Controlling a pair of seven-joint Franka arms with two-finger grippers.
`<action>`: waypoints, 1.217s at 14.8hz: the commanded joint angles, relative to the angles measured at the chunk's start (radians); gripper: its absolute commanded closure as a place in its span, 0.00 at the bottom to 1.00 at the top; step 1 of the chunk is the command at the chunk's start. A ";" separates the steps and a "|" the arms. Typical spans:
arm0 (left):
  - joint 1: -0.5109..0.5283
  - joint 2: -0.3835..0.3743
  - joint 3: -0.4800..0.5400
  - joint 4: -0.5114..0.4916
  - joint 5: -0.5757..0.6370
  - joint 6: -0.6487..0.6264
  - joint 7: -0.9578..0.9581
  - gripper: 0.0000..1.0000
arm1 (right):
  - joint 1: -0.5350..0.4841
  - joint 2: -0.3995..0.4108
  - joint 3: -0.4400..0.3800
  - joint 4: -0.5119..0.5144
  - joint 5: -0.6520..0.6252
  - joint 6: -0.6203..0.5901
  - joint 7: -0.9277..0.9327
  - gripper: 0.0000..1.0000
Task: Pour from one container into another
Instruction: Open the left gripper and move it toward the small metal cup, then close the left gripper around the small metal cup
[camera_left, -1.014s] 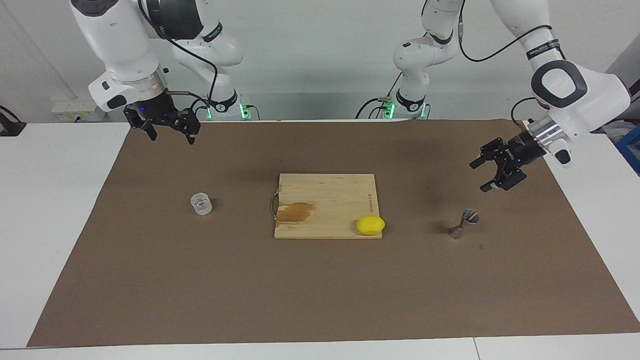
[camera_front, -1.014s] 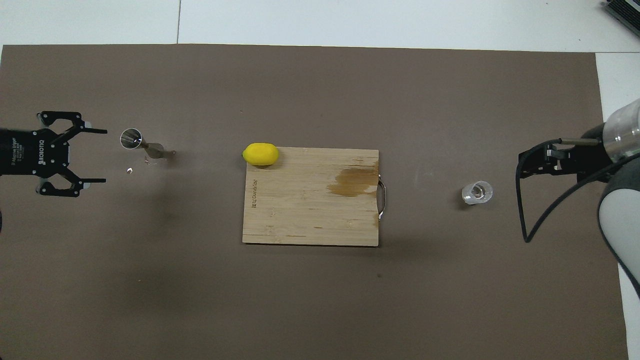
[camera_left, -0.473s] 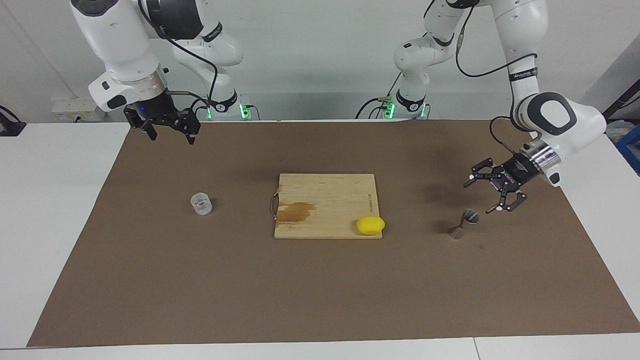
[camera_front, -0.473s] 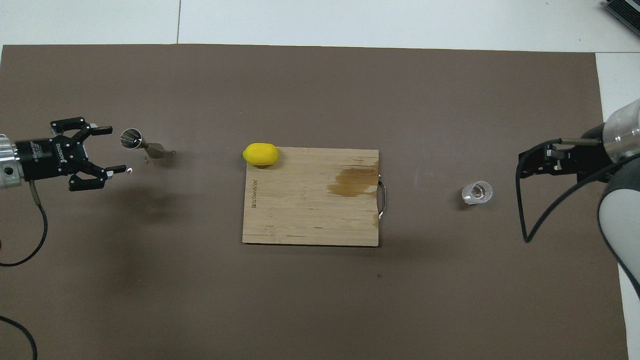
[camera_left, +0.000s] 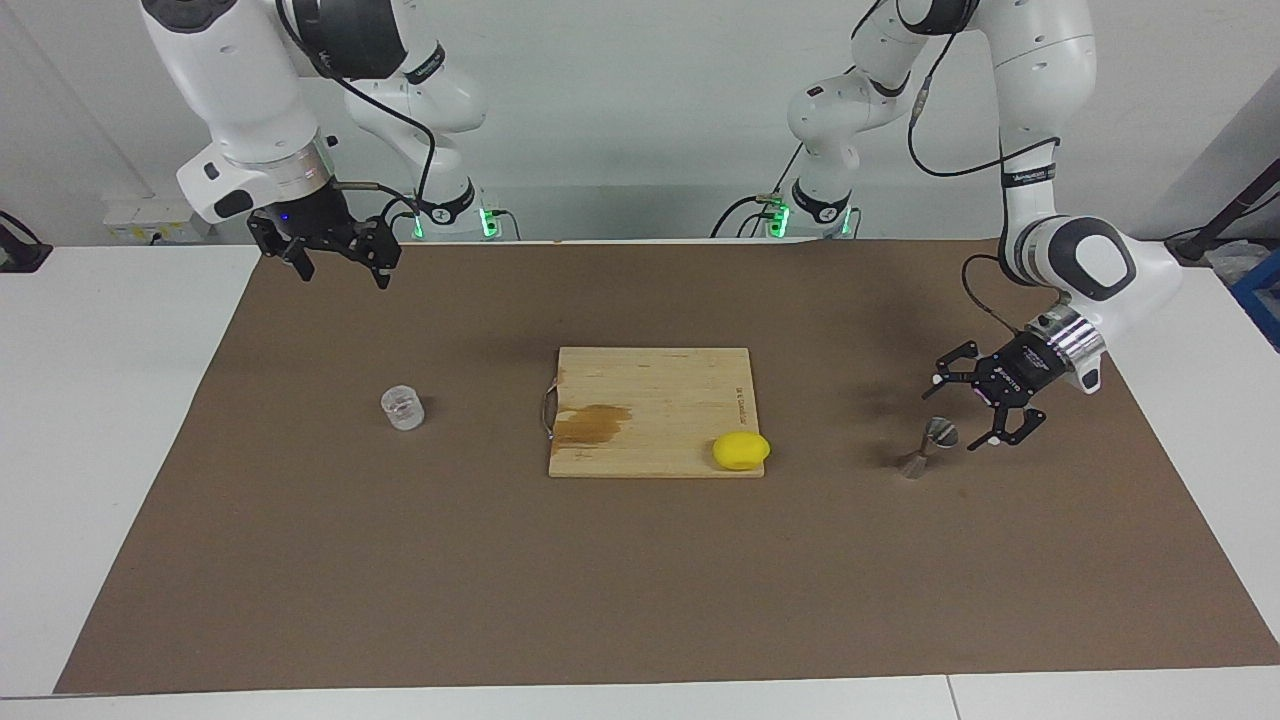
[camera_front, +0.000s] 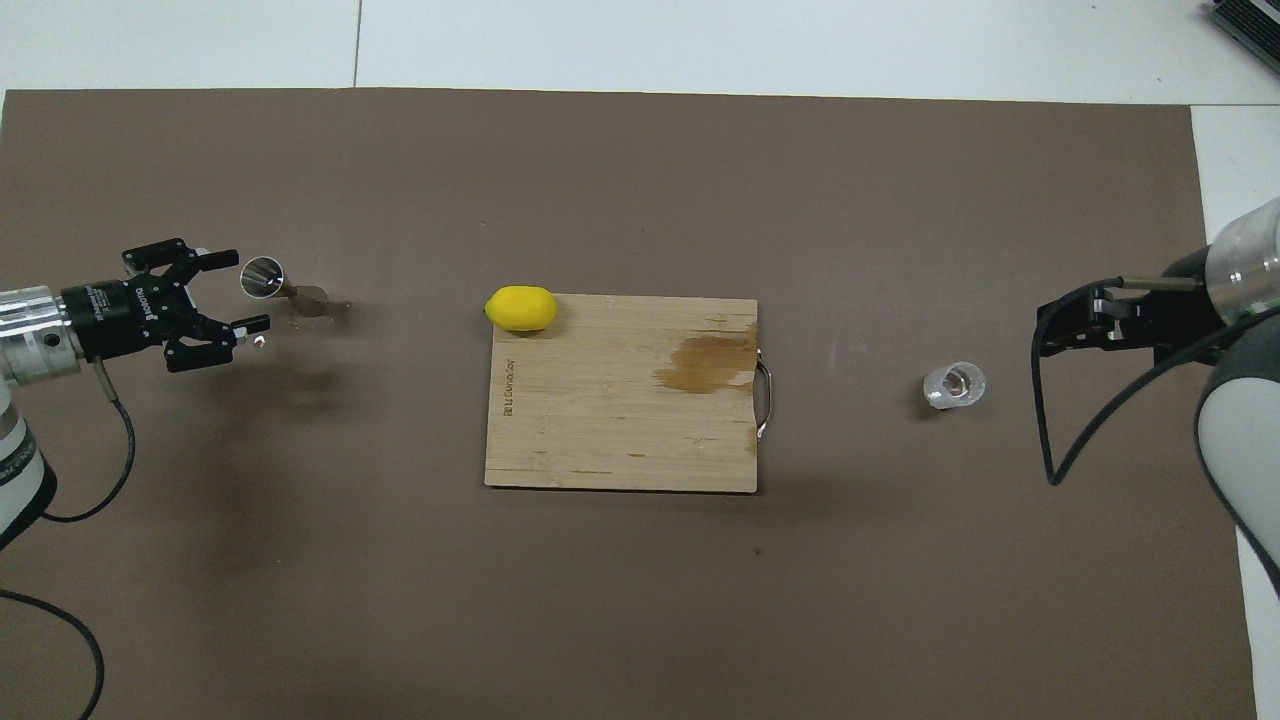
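Small silvery metal hourglass jigger (camera_left: 928, 447) stands on brown mat twd left arm's end. Left gripper (camera_left: 966, 410) spread wide just beside it. We reckon light, slick, tippy, so pinch narrow waist. Clear ribbed cup (camera_left: 402, 408) sits twd right arm's end; right gripper (camera_left: 340, 262) waits, spread, empty.

You're in a robotics lab: two white robot arms (camera_left: 1060, 150) bolted at a white table (camera_left: 110, 400) under a brown paper sheet (camera_left: 640, 580), bare white walls.

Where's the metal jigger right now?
The jigger stands on the brown mat toward the left arm's end, beside the cutting board with the lemon; the open left gripper is right by it.
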 joint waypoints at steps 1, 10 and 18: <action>-0.001 0.000 -0.011 -0.009 -0.026 0.023 0.019 0.02 | -0.014 -0.019 0.005 -0.018 0.019 0.000 0.008 0.00; -0.018 0.007 -0.012 -0.012 -0.051 0.049 0.129 0.22 | -0.014 -0.019 0.005 -0.016 0.019 0.000 0.008 0.00; -0.022 0.010 -0.014 -0.017 -0.066 0.073 0.142 0.37 | -0.014 -0.019 0.005 -0.018 0.019 0.000 0.008 0.00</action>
